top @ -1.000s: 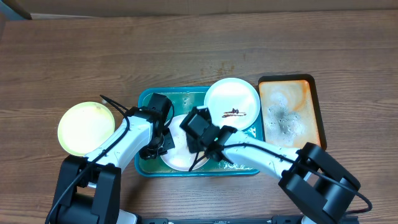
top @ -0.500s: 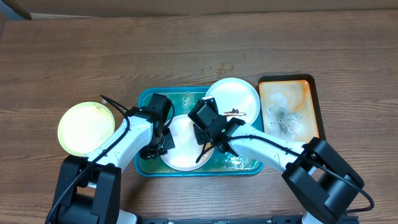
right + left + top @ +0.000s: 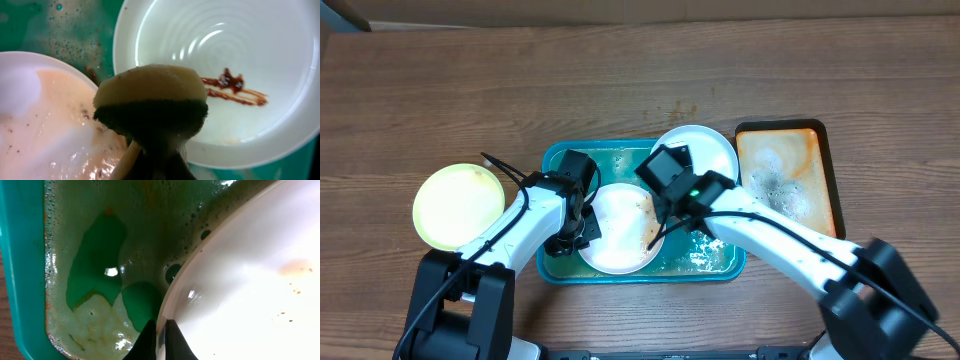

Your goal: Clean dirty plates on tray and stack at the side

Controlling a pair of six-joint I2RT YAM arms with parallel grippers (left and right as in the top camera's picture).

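Observation:
The teal tray [image 3: 556, 160] holds foamy water and two white plates. One soapy white plate [image 3: 618, 230] lies at the front; my left gripper [image 3: 582, 222] is shut on its left rim [image 3: 161, 330]. A second white plate [image 3: 705, 150] with a brown smear [image 3: 232, 87] leans on the tray's back right rim. My right gripper [image 3: 675, 205] is shut on a yellow sponge with a dark scrub side [image 3: 150, 95], held over the gap between the two plates. The pale yellow-green plate [image 3: 458, 205] lies on the table left of the tray.
An orange-brown dark-rimmed tray [image 3: 790, 180] with foam residue stands right of the teal tray. The teal tray's left wall [image 3: 20, 270] is close to my left gripper. Wooden table all round.
My right gripper with the sponge has moved from the front white plate up and to the right, toward the smeared plate. The left gripper has kept its hold and place.

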